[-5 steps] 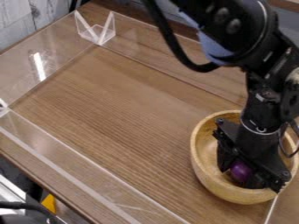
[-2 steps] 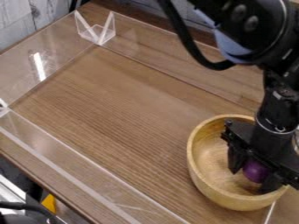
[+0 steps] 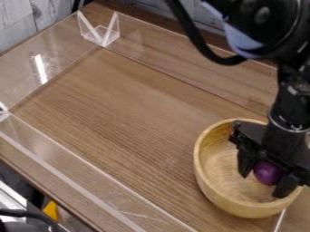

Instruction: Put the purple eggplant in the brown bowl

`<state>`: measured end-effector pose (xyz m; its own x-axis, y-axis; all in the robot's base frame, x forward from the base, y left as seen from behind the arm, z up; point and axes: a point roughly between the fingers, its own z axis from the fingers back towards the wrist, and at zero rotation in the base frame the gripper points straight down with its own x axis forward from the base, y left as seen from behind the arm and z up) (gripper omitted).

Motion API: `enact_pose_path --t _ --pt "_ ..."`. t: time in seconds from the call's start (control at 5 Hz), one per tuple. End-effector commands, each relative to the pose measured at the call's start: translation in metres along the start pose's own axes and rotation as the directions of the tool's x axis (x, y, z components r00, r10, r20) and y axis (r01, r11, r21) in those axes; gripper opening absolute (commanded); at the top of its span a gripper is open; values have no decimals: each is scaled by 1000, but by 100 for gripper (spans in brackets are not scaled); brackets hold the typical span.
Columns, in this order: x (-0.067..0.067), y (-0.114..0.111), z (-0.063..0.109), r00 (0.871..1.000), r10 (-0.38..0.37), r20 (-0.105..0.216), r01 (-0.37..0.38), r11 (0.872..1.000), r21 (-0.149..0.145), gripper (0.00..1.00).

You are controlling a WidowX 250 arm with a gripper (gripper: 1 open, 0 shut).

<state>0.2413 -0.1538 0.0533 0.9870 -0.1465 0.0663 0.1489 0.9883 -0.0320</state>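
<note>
Purple eggplant (image 3: 267, 173) pinched between the black arm's jaws (image 3: 266, 174), pointing downward inside the brown bowl's (image 3: 215, 178) right side.

Brown bowl (image 3: 216, 181): on the bench (image 3: 121, 118), near its right edge, upright
Purple eggplant (image 3: 266, 172): between the gripper's fingers, down inside the bowl; whether it touches the bowl's inside cannot be told
Gripper (image 3: 263, 163): black, pointing down over the bowl's right part, fingers closed around the eggplant
Clear bracket (image 3: 101, 30): at the bench's far left corner
</note>
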Motion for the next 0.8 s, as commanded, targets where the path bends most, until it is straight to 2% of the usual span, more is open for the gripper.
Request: enact_pose_path --t 0.0,0.2,0.6 --pt "8 -3 15 997 -12 78 15 999 -35 0" --pt "5 1 9 997 -21 78 23 999 -36 0" --pt "8 19 -2 997 -6 81 10 999 -45 0"
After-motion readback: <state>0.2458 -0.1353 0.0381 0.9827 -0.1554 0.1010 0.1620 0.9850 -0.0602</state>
